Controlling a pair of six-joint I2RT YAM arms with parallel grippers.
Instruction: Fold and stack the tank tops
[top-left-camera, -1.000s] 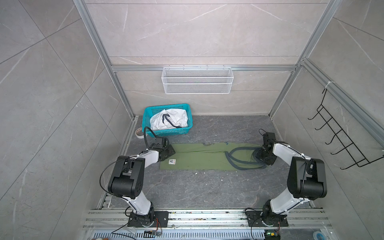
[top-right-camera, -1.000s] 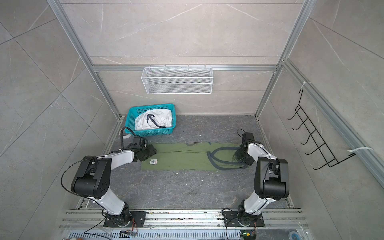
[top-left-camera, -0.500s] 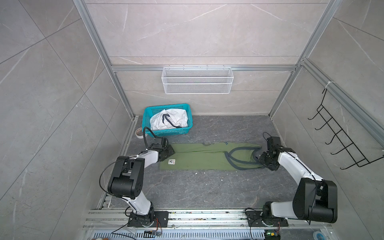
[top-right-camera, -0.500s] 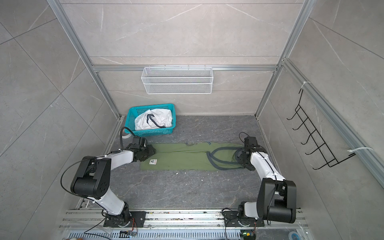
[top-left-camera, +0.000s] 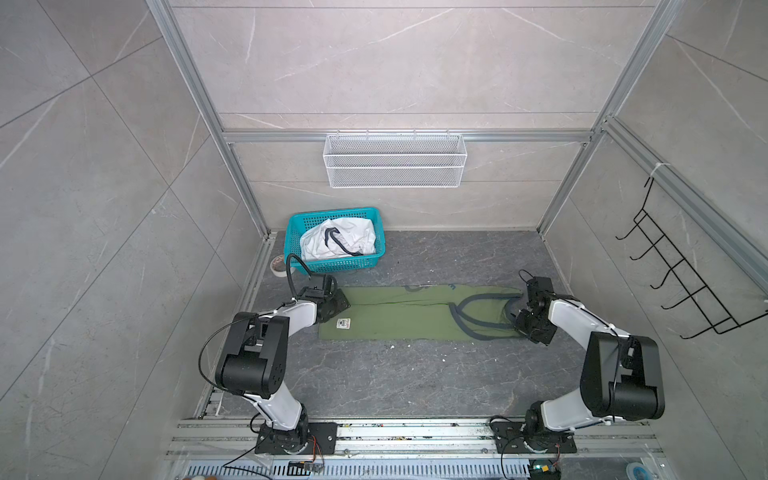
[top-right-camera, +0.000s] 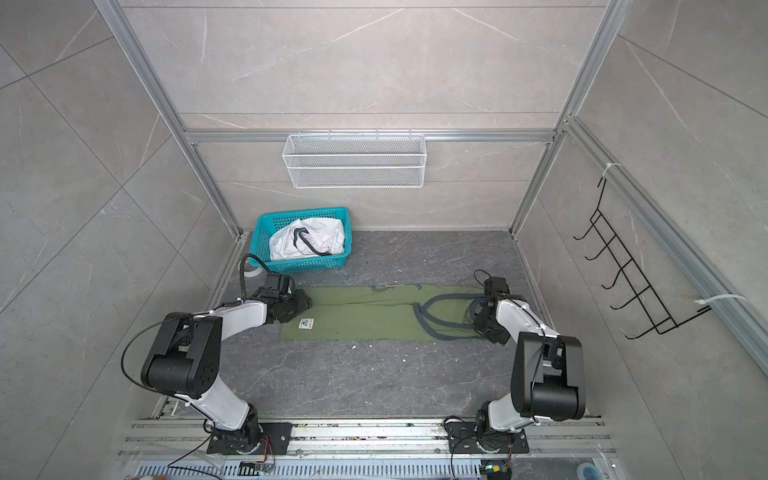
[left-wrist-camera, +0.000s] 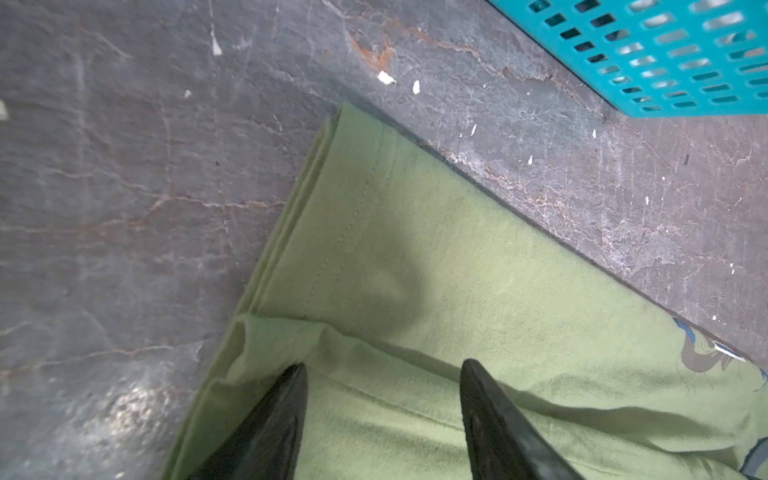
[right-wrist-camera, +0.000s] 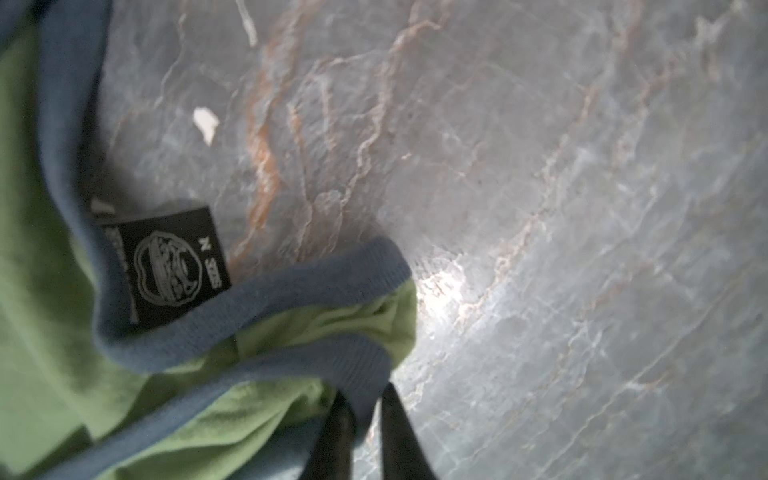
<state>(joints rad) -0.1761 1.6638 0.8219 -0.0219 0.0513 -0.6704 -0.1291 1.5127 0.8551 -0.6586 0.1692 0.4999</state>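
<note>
**Top views: olive tank top (top-left-camera: 395, 318) lies as a long folded strip between the arms; white tank top (top-left-camera: 353, 237) sits in the teal basket (top-left-camera: 332, 266)**

At the strip's left end, the left gripper (top-left-camera: 340, 302) rests on the hem corner. The left wrist view shows its fingers (left-wrist-camera: 286, 419) spread apart over flat cloth, with nothing pinched. The hem's layered edges lie stacked evenly there, and a soft ridge crosses just ahead of the fingertips. Just beyond that corner stands the basket, near the cloth but apart from it. The white shirt is bunched inside, and its dark trim loops across the top.

The olive shirt runs left to right with a fold line along its middle. A small white patch (top-left-camera: 343, 323) sits near its left front corner, and a bit of blue print (top-left-camera: 415, 287) peeks out at the far edge. Grey trim (top-left-camera: 457, 322) loops over its right third.

The right gripper (top-left-camera: 519, 318) is clenched on the strap end. In the right wrist view the trim passes between its nearly touching fingers (right-wrist-camera: 399, 428), near a black neck label (right-wrist-camera: 174, 270).

The shirt's near edge is straight. A broad stretch of bare dark tabletop (top-left-camera: 415, 374) lies between it and the front rail (top-left-camera: 415, 432), and a narrower strip lies behind it. The right end sits near the side frame.
</note>
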